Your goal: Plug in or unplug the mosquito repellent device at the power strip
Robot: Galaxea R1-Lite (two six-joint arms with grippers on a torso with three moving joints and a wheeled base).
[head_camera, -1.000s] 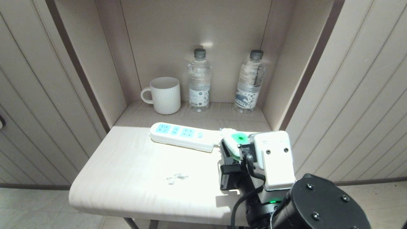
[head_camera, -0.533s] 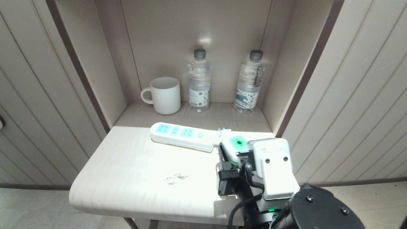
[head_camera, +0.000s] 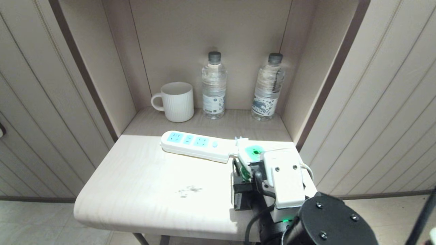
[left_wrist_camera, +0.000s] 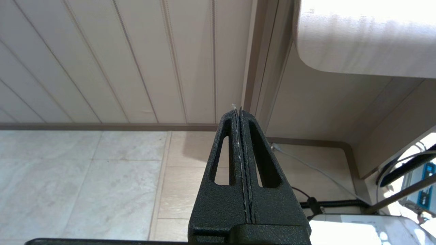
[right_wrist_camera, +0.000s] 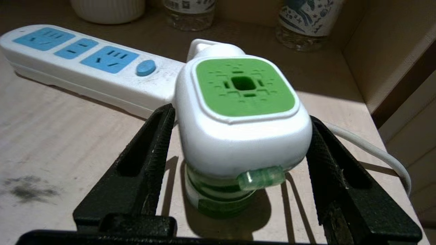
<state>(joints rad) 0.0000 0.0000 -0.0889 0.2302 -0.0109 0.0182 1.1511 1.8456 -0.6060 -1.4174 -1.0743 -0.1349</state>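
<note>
Your right claw [right_wrist_camera: 240, 136] straddles the repellent [right_wrist_camera: 240, 112], fingers apart, maybe just grazing its cap, so it stands on the table [head_camera: 143, 177] beside the power strip's [head_camera: 196, 145] cable end, unplugged.

The pale wooden table [head_camera: 136, 183] carries the power strip [head_camera: 196, 145] and, just beside its right end, the mosquito repellent device [right_wrist_camera: 238, 129] standing upright. A ribbed white mug [head_camera: 175, 102] and two water bottles [head_camera: 213, 86] stand at the back in the alcove.
</note>
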